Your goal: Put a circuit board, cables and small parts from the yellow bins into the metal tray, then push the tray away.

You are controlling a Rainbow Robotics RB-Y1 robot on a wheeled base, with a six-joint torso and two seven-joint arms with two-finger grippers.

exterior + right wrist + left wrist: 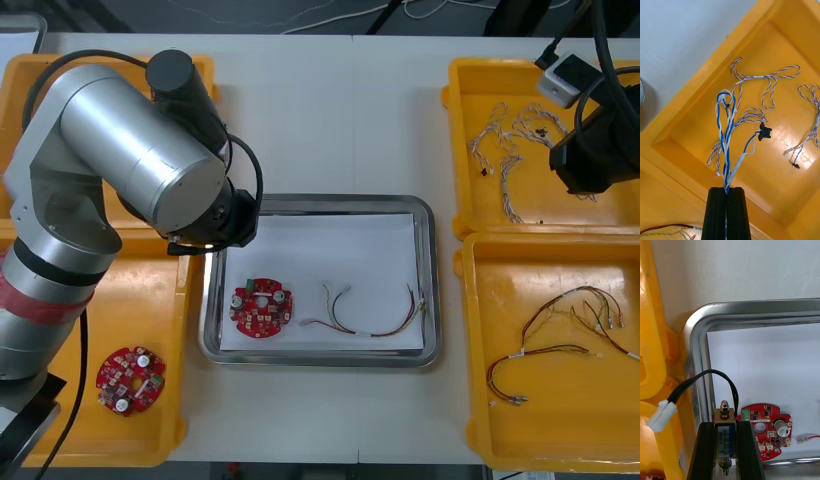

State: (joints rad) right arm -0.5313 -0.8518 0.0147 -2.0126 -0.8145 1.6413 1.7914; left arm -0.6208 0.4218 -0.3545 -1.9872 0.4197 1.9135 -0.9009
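- Overhead, a light table (330, 110) carries four yellow bins, two per side, with a metal tray (430, 280) lined white between them; dark floor shows beyond the far edge.
- Inside the tray, a red circuit board (262, 307) lies toward the left end, with thin cables (340, 305) to its right. A second board (130, 380) sits in the near left bin (180, 400).
- The left tool (726, 425) is over the tray's left rim, just beside the circuit board. Its fingers are clamped on a small metal part (725, 414).
- That part's long axis runs in line with the fingers, its pin end poking past the fingertips. A black cable (715, 373) arches from it across the rim to a white plug (661, 415) over the left bins.
- The right tool (726, 189) is above the far right bin (458, 150), its fingers closed on a blue and white cable (727, 123).
- This cable runs straight out from the fingertips toward the bin floor, loops back, and one branch ends in a black connector (765, 132).
- More twisted cables (767, 77) lie in that bin.
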